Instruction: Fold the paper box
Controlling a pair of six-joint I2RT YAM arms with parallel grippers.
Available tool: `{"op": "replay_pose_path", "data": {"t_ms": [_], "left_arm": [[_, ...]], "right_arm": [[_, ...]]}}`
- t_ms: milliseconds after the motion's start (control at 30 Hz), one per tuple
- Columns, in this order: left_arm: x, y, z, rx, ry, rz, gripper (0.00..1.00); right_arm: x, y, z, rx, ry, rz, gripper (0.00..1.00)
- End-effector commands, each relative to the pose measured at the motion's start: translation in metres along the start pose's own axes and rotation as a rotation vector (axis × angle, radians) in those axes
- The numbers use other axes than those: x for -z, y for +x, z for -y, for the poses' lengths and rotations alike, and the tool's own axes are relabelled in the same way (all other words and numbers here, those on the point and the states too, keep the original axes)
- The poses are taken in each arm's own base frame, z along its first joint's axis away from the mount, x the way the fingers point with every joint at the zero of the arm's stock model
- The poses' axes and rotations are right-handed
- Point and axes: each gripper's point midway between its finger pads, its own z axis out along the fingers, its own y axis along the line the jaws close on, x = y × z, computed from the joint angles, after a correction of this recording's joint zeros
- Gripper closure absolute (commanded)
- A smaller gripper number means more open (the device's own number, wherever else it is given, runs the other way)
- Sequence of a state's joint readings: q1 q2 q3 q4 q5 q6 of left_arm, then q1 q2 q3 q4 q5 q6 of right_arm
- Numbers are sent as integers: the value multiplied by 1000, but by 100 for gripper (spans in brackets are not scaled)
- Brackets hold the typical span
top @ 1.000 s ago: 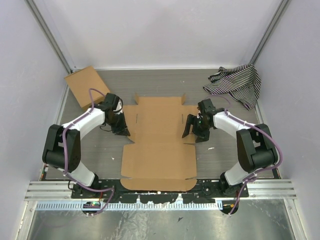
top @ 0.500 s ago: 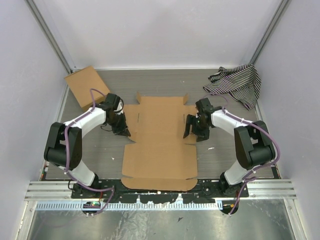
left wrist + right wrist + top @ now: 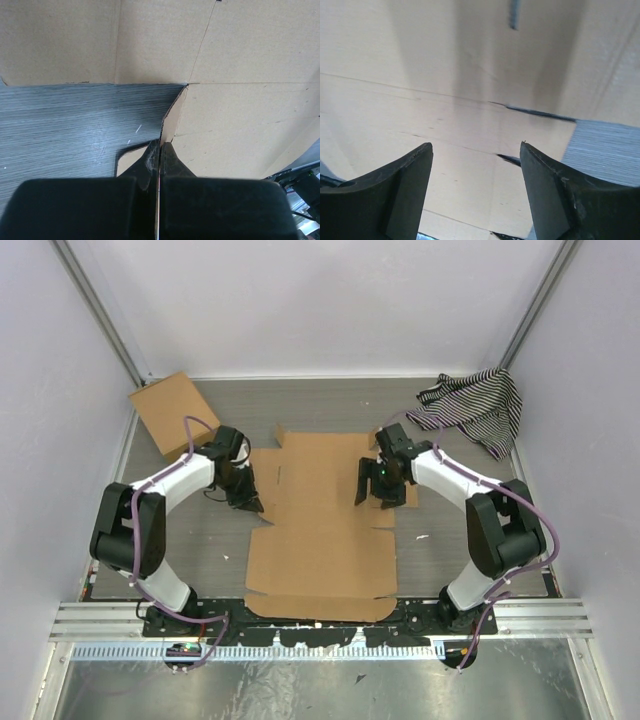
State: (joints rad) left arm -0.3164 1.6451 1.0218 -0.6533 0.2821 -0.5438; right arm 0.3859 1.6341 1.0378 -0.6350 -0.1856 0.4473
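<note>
Left gripper point(image 3: 245, 502) is clenched on the paper box point(image 3: 318, 550). In the left wrist view its two fingers point(image 3: 175, 165) meet at the tips with the thin edge of a side flap point(image 3: 172, 120) pinched between them. This flap rises at an angle from the grey table point(image 3: 75, 120), at the corner where two panels of the box meet. In the overhead view the grasp point lies on the left edge of the box, just below its upper left wing. The right gripper point(image 3: 372, 485) is released, and the right wrist view shows both fingers point(image 3: 400, 185) spread wide with bare cardboard visible between them. It hangs over the right part of the middle panel, just inside the right edge. Whether the fingertips touch the cardboard cannot be determined. The box is unfolded and lies mostly flat at the centre of the table, between the two arms. Its wide lower panel reaches toward the arm bases, and its narrower upper panel points to the far wall. A smaller cardboard rectangle point(image 3: 172, 412) lies at the far left corner, well apart from the box. A striped cloth point(image 3: 470, 408) lies bunched at the far right corner, near the right arm's wrist but clear of the box.
</note>
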Motion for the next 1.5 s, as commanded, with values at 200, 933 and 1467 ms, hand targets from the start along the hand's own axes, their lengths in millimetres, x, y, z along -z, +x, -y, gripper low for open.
{"op": "replay_pose_path", "data": {"t_ms": [200, 933, 1467], "left_arm": [[-9, -1, -1, -13, -32, -18, 100], [-16, 4, -8, -11, -55, -42, 100], [-17, 6, -11, -1, -69, -41, 100]], "right_arm": [[15, -22, 0, 31, 63, 79, 23], [-32, 10, 49, 81, 191, 32, 19], [-28, 31, 77, 2, 296, 8, 17]]}}
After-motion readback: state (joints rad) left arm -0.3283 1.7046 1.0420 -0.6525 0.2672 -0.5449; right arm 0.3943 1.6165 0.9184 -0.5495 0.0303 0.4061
